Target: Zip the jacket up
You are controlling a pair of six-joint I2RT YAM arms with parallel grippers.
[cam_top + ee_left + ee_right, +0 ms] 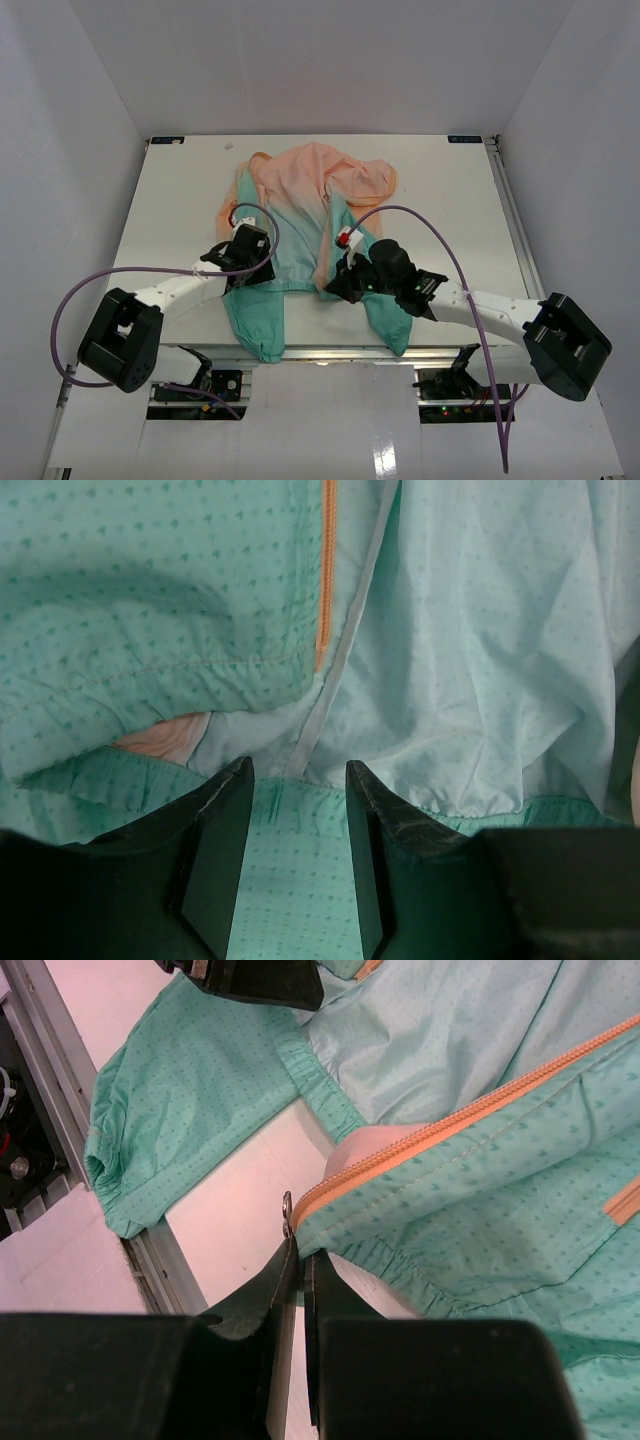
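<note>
1. My right gripper [300,1253]: clenched, its fingertips pinching the teal hem corner of the jacket [300,200], just under the small metal end piece [287,1215] of the orange zipper [450,1125].
2. My left gripper [298,772]: released, jaws parted above the teal hem of the other front panel, grasping nothing.
3. Jacket: lies spread on the white bench [170,200], unzipped, with the front edges apart. The teal hem is nearest my bases, and a teal sleeve [262,335] reaches the near edge. The peach-orange top is at the far side.
</note>
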